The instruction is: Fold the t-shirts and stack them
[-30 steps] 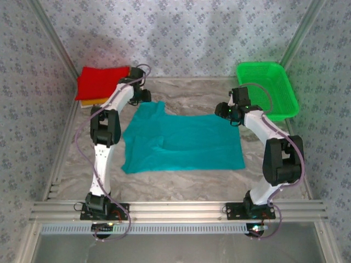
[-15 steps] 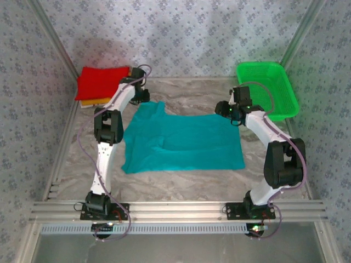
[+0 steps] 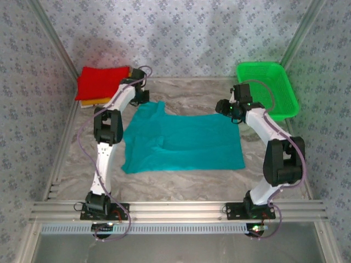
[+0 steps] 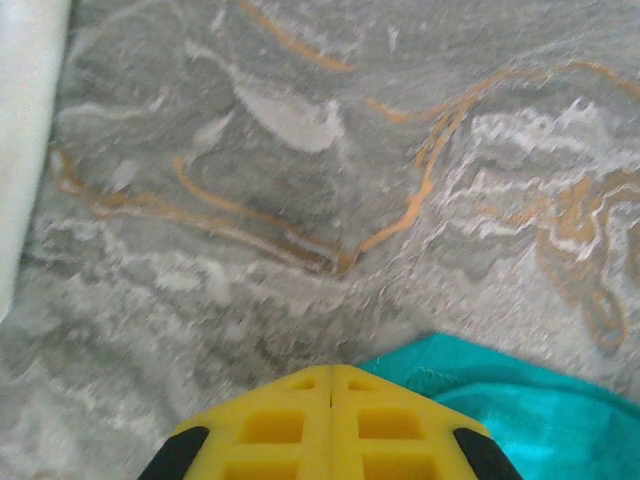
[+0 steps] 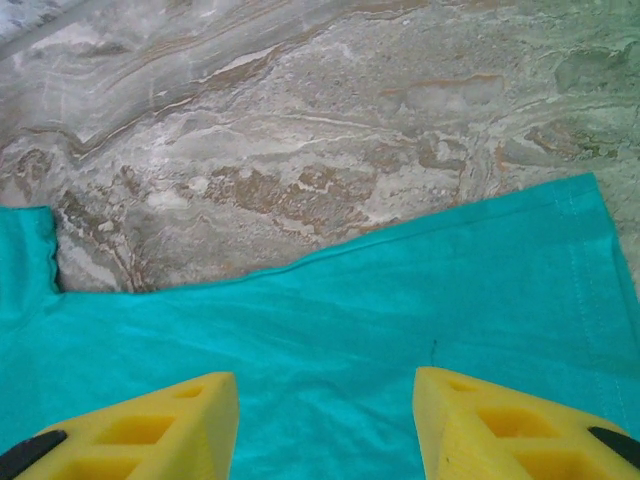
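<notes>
The teal t-shirt (image 3: 181, 143) lies spread flat in the middle of the table. My left gripper (image 3: 145, 98) is at its far-left sleeve corner. In the left wrist view the yellow fingers (image 4: 331, 375) are pressed together, and the teal corner (image 4: 500, 400) runs in under their tips. My right gripper (image 3: 225, 109) hovers over the shirt's far-right corner, open, with teal cloth (image 5: 330, 300) lying between its fingers (image 5: 325, 405). A folded red t-shirt (image 3: 101, 81) rests on an orange-yellow one (image 3: 88, 102) at the back left.
A bright green mesh basket (image 3: 267, 89) stands at the back right, just behind my right arm. Patterned walls and metal rails close in the marble table (image 3: 181, 183). A white shape (image 4: 25, 130) shows at the left border of the left wrist view.
My left gripper has closed at the sleeve corner. The right gripper has risen a little over the shirt's far edge and opened slightly. The shirt has not moved.
</notes>
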{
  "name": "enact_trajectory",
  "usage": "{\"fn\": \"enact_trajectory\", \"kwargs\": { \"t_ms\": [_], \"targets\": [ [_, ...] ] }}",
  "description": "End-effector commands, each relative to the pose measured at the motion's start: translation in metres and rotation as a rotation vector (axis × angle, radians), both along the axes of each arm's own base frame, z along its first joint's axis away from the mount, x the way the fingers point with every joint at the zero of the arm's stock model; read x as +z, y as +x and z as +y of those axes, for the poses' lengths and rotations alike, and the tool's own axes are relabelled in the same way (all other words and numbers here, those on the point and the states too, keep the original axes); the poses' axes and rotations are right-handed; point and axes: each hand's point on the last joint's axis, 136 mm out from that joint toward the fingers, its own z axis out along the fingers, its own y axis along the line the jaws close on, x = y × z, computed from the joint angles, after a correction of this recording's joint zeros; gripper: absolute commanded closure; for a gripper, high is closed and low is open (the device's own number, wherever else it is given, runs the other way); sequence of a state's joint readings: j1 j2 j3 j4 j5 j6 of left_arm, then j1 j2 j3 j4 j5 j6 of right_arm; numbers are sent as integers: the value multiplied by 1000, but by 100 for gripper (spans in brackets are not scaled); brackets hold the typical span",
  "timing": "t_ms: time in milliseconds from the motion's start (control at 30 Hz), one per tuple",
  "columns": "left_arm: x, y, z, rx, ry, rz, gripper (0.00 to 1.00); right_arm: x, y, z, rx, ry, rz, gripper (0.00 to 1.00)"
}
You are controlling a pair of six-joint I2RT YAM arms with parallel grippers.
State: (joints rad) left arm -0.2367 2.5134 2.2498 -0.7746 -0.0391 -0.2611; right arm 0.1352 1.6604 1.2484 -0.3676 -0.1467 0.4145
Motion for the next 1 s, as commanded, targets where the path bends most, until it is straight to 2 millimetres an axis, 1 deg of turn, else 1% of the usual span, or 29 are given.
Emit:
{"fn": "enact_trajectory", "kwargs": {
  "t_ms": [0, 100, 133, 167, 233, 333, 500, 567, 800, 867, 967],
  "targets": [
    [58, 6, 9, 17, 24, -133, 100, -27, -1, -13, -11, -51, 148, 48],
    [70, 5, 16, 32, 37, -193, 100, -45, 6, -25, -39, -114, 218, 48],
    [72, 4, 18, 34, 39, -205, 100, -48, 10, -28, -43, -133, 222, 47],
    [74, 4, 21, 40, 40, -210, 100, -55, 8, -30, -41, -152, 254, 47],
    [72, 3, 26, 48, 44, -199, 100, -62, 13, -33, -41, -161, 285, 47],
    [73, 4, 30, 45, 57, -195, 100, -66, 20, -38, -63, -183, 288, 47],
    [73, 13, 34, 37, 61, -202, 100, -79, 32, -52, -91, -264, 331, 46],
    [72, 17, 37, 38, 71, -201, 100, -84, 37, -54, -98, -276, 343, 46],
    [78, 23, 47, 50, 79, -216, 100, -93, 44, -64, -160, -296, 370, 46],
    [79, 23, 51, 49, 90, -213, 100, -95, 47, -63, -165, -291, 370, 46],
    [75, 22, 57, 48, 96, -205, 100, -101, 56, -57, -152, -264, 375, 46]
  ]
}}
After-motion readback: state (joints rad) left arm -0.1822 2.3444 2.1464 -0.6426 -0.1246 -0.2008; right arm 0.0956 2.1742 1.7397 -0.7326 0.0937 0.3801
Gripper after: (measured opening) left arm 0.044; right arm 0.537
